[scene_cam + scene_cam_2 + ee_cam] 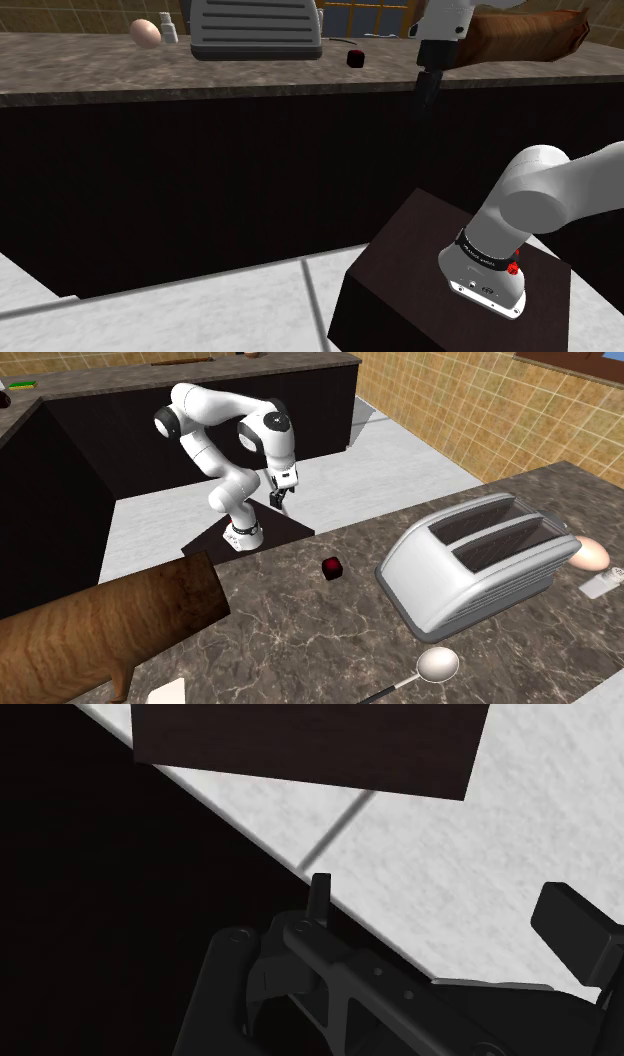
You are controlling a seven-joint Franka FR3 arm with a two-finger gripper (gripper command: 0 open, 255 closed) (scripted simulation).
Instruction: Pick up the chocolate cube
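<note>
The chocolate cube is a small dark block with a red tinge, lying on the speckled stone countertop just in from its front edge. My black gripper hangs off the counter, in front of its dark front face and over the floor, to the right of the cube in the shoulder view. Its fingers stand apart with nothing between them. In the wrist view they point down at pale floor tiles.
A grey toaster stands on the counter beside the cube. An egg, a small shaker and a spoon lie further off. A brown wooden object occupies one end. The dark stand sits below.
</note>
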